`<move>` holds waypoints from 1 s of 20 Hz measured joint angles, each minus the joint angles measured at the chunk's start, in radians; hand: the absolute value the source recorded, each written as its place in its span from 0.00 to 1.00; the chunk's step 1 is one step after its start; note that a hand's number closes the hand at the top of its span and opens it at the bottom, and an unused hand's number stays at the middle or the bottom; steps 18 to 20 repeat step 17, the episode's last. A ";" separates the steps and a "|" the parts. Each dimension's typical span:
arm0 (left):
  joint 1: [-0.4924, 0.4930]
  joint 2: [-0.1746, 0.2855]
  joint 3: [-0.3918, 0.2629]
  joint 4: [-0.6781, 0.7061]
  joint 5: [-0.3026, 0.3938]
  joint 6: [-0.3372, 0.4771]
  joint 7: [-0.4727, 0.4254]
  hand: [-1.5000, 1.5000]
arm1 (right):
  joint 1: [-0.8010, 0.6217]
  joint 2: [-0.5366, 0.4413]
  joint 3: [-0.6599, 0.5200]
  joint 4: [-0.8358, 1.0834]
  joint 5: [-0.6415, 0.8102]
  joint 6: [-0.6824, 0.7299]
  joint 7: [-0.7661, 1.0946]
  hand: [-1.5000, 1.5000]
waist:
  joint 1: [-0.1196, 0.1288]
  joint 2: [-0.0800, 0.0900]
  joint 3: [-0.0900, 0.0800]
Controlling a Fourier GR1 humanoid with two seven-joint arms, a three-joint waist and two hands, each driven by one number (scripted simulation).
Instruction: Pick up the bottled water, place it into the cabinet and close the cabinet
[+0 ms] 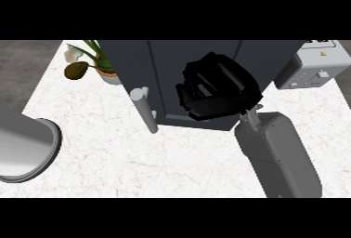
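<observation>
A dark grey cabinet [171, 69] stands at the back middle of the white marble counter [137, 158]. Its doors look closed or nearly so, and a pale grey bar handle [145, 111] sticks out at its lower left. My right hand [218, 88] rests against the cabinet's front, right of the handle, fingers relaxed and holding nothing. The grey right forearm [277, 153] rises from the lower edge. No water bottle shows anywhere in the head view. My left hand is out of sight.
A potted plant [96, 62] stands left of the cabinet at the back. A grey toaster [312, 69] sits at the back right. A large grey rounded shape [24, 148] juts in from the left edge. Dark floor lies beyond the counter's left side.
</observation>
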 measured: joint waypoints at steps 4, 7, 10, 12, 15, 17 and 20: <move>-0.011 -0.014 0.033 0.013 0.020 -0.027 0.027 0.00 | -0.055 -0.004 -0.020 0.097 -0.016 0.075 -0.024 1.00 | -0.011 -0.010 0.008; -0.001 -0.029 0.049 -0.005 0.033 -0.042 0.050 0.00 | -0.077 -0.007 -0.027 0.141 -0.019 0.120 -0.039 1.00 | -0.015 -0.018 0.011; -0.007 -0.043 0.061 0.007 0.039 -0.057 0.066 0.00 | -0.096 -0.002 -0.034 0.171 -0.021 0.136 -0.038 1.00 | -0.021 -0.022 0.016; -0.017 -0.047 0.057 0.009 0.038 -0.065 0.078 0.00 | -0.104 -0.004 -0.028 0.185 -0.034 0.129 -0.050 1.00 | -0.022 -0.023 0.020; -0.014 -0.046 0.073 0.003 0.054 -0.078 0.093 0.00 | -0.114 -0.008 -0.030 0.201 -0.058 0.148 -0.056 1.00 | -0.020 -0.024 0.025; -0.014 -0.049 0.078 0.001 0.061 -0.083 0.105 0.00 | -0.120 -0.006 -0.036 0.211 -0.069 0.167 -0.056 1.00 | -0.022 -0.024 0.026; -0.014 -0.049 0.078 0.001 0.061 -0.083 0.105 0.00 | -0.120 -0.006 -0.036 0.211 -0.069 0.167 -0.056 1.00 | -0.022 -0.024 0.026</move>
